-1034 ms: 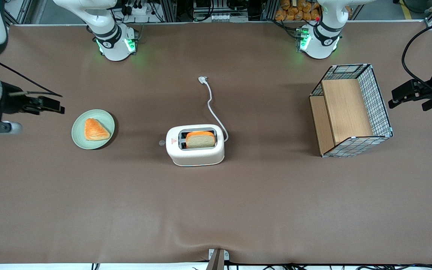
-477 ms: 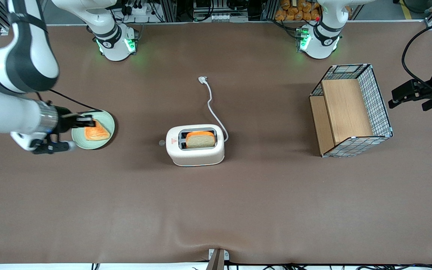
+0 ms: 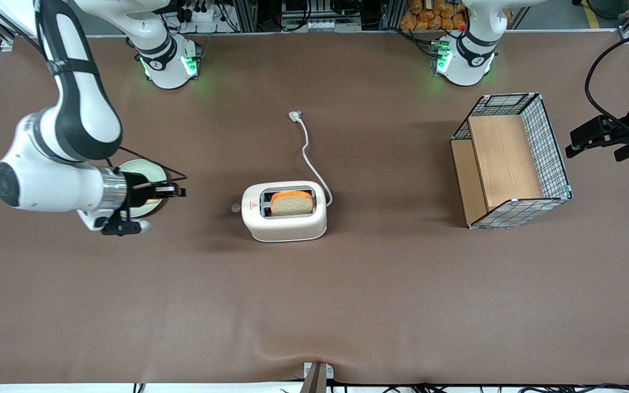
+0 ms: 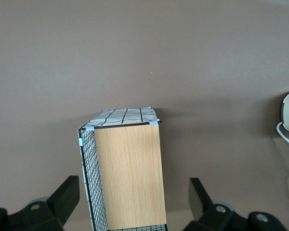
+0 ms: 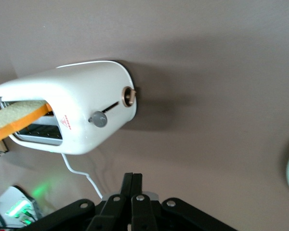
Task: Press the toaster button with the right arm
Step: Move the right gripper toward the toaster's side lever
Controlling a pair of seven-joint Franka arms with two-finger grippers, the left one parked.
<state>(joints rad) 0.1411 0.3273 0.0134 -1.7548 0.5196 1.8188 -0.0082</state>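
Your toaster (image 3: 284, 212) stands mid-table (image 3: 314, 305), long axis running between the two arms' ends, one bread slice (image 3: 291, 202) upright in a slot. Its toaster button (image 3: 235, 208) juts from the short end wall at the toaster's 9 o'clock, pointing toward your gripper (image 3: 179, 191). The fingers (image 5: 132, 188) are pressed together, holding nothing, pointing steeply down, high above the table between the green plate (image 3: 138, 170) and the toaster, well apart from the button.
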